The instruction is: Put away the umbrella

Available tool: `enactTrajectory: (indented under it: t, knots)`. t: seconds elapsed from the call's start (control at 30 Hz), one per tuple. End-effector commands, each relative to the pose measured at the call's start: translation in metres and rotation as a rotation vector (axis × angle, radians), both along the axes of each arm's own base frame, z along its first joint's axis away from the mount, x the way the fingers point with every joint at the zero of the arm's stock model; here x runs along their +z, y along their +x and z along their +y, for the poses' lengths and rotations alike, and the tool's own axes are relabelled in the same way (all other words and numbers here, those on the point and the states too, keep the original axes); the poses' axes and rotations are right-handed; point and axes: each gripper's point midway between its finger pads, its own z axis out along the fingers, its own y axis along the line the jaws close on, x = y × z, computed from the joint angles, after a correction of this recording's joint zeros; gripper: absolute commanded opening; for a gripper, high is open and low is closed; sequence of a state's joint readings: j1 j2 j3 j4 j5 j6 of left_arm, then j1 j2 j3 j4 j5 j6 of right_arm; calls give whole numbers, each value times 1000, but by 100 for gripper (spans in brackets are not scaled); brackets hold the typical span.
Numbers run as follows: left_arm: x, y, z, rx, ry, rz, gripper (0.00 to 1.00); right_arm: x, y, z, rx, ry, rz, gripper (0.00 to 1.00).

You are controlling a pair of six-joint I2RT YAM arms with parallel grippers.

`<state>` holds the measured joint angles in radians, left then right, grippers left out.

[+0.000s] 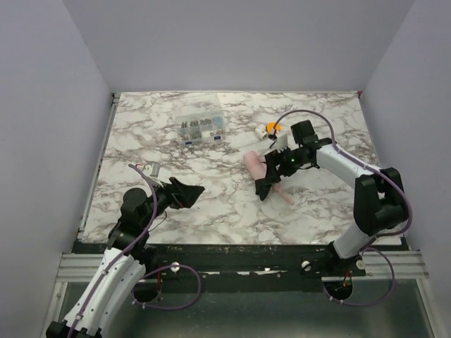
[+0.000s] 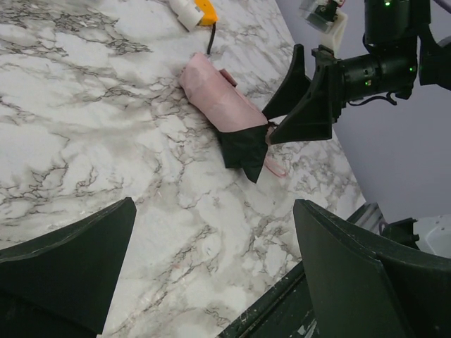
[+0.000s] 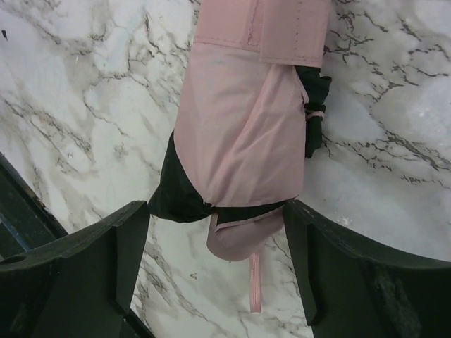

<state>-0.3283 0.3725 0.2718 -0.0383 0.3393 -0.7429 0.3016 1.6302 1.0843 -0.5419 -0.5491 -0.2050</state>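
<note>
Your left arm lies low over the near-left part of the tabletop [image 1: 211,218], forearm angled inward. Its left claw [image 1: 196,190] is released, fingers spread wide with nothing between them, and it points across at the umbrella. On that arm sits 1 small grey camera.

Your right arm rises from its base at the near right, bends at the elbow, and reaches left toward the middle of the tabletop. The right claw [image 1: 263,187] tilts down over the umbrella [image 2: 222,102], released. Its 2 fingers straddle the handle end without clamping it.

The umbrella is a short pink roll lying flat near the centre-right, slanting from far-left to near-right. The right wrist view shows its wrap band [image 3: 292,32], the dark fabric [image 3: 176,193] poking out below the pink, and a thin pink loop [image 3: 254,282] hanging off the handle. The left wrist view shows both right fingers clear of the roll.

Beyond the umbrella lies an orange-and-white gadget [image 1: 270,129], apart from it. Farther left stands a clear compartment box [image 1: 201,128].
</note>
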Motion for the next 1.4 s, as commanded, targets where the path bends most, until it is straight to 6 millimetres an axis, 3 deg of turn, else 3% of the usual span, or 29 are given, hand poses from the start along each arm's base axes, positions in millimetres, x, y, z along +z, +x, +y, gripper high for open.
enactTrajectory:
  t: [0.0,0.1,0.2,0.33,0.5,0.83,0.97,1.1,1.23,1.37]
  knots:
    - [19,-4,-11,-63,-69,-40,98,-12,-13,12,31,63,101,79]
    - [22,-5,-11,-65,-69,-44,99,-9,-23,30,95,131,164,69]
    - [22,-5,-9,-59,-62,-44,98,-5,-35,57,177,186,216,68]
    - [24,-6,-8,-55,-58,-45,99,-17,-24,85,206,143,225,69]
    - [28,-10,-6,-58,-23,-50,99,-17,8,66,108,57,153,74]
    - [38,-5,-12,-94,-17,-67,99,31,14,13,130,72,-52,84]
    - [38,-2,-14,-108,-2,-58,99,18,20,14,128,80,-11,82]
    - [23,-3,-19,-137,3,5,99,-3,32,21,39,104,64,73]
    - [11,-7,-20,-151,13,43,99,13,38,21,31,116,-9,69]
    - [13,-3,-24,-159,-24,53,99,25,44,30,12,175,-23,68]
